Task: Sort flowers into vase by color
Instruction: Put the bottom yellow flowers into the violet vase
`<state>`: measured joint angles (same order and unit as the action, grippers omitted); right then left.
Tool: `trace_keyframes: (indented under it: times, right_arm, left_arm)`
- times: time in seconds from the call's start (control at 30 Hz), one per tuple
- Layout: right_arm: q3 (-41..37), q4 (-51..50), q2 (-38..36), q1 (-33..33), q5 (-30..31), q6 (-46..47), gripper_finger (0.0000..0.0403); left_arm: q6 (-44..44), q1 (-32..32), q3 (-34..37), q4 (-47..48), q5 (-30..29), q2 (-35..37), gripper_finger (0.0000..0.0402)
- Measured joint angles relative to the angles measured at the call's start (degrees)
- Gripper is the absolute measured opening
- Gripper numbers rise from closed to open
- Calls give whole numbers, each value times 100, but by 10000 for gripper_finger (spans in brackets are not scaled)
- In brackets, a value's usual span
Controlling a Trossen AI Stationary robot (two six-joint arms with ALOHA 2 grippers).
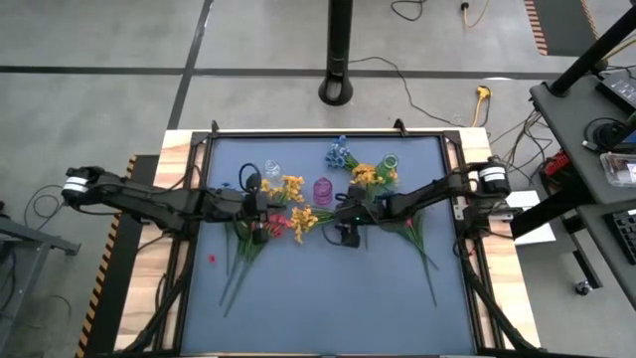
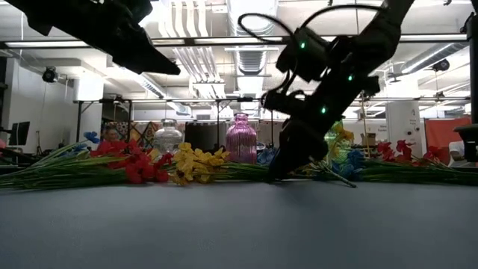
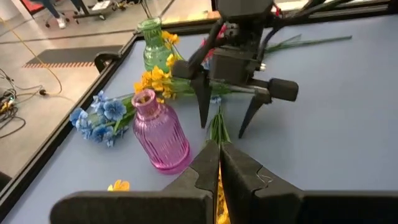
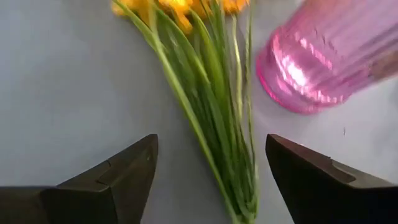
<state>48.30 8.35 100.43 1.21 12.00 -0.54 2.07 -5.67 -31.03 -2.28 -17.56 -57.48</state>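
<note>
On the blue table (image 1: pixel 328 298), the right gripper (image 4: pixel 211 165) gapes over yellow flowers' (image 4: pixel 217 124) thin green stems.

Blue-grey worktop (image 1: pixel 328 298) with wooden edges. On it: pink vase (image 1: pixel 323 190) mid-back, clear vase (image 1: pixel 272 169) back left, green vase (image 1: pixel 390 162) back right. Flowers lie flat: yellow (image 1: pixel 302 221), red (image 1: pixel 277 224), blue (image 1: pixel 340 153), another yellow bunch (image 1: pixel 366 174). Small red bit (image 1: pixel 212 259) lies apart, left.

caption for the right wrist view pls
Open right gripper straddles green stems of yellow flowers beside the pink vase.
</note>
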Motion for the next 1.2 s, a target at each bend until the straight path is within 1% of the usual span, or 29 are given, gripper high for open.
trace_keyframes:
  times: [0.17, 0.27, 0.37, 0.43, 0.53, 0.6, 0.67, 0.83, 0.87, 0.97, 1.03, 1.13, 1.2]
  right_arm:
    - [74, 30, 147, 31, -57, 5, 236]
    - [105, -33, 147, 31, -186, 13, 192]
    - [117, -138, 120, 28, -228, 59, 137]
    - [117, -215, 93, 28, -233, 55, 99]
    - [115, -251, 61, 31, -233, -70, 48]
    - [108, -273, 13, 31, -256, -163, 23]
    - [104, -291, -54, 28, -270, -168, 19]
    - [102, -290, -443, -3, -303, -233, 23]
    - [102, -317, -553, -20, -302, -284, 23]
    - [75, -432, -940, -123, -343, -388, 23]
    - [32, -476, -1226, -229, -422, -403, 22]
    - [-144, -505, -1660, -436, -484, -354, 22]
    - [-357, -325, -1933, -581, -493, -298, 22]
  left_arm:
    - [0, 7, 0, -74, -2, -101, 0]
    - [-2, 7, 0, -169, -4, -137, 0]
    - [-2, 7, 0, -178, -33, -148, 0]
    - [-22, 7, -4, -180, -236, -150, 0]
    - [-232, 7, -9, -188, -834, -150, 0]
    - [-401, 7, -9, -190, -1182, -150, 0]
    - [-547, 9, -9, -190, -1326, -150, 0]
    - [-979, 4, -11, -199, -1413, -150, 0]
    - [-1093, 4, -11, -199, -1580, -150, 0]
    - [-1356, 7, -11, -177, -2378, -148, 0]
    - [-1374, 9, -11, -179, -2720, -129, 0]
    - [-1389, 4, -13, -267, -2798, -81, 0]
    - [-1467, -7, -13, -379, -2752, -61, 0]
